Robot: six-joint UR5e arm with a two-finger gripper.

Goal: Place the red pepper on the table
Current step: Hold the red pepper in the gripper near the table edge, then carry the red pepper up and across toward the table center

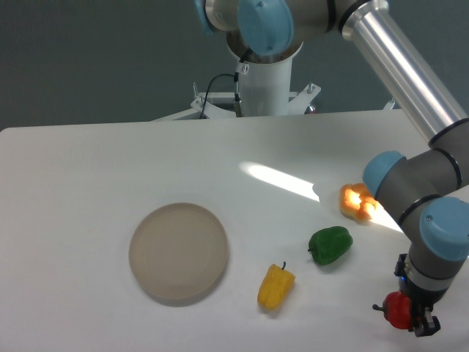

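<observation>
A large flat white bench (pixel 88 169) with a smooth matte top fills the view. Toward its left-centre lies a round beige-grey plate (pixel 179 253), flat on the surface. To the right of the plate, near the front edge, a yellow toy pepper (pixel 275 286) lies on its side with its dark stem pointing up. Further right and a little farther back sits a glossy green toy pepper (pixel 330 245). Beyond it, in a bright patch of light, is an orange toy pepper (pixel 358 202), partly washed out by the glare and just beside the arm's grey and blue joints. At the far right, near the front corner, the end effector (pixel 410 314) points downward and is clamped on the small glossy red toy pepper (pixel 396 309), whose short dark stem sticks out to the left. Whether the pepper touches the bench cannot be told.
</observation>
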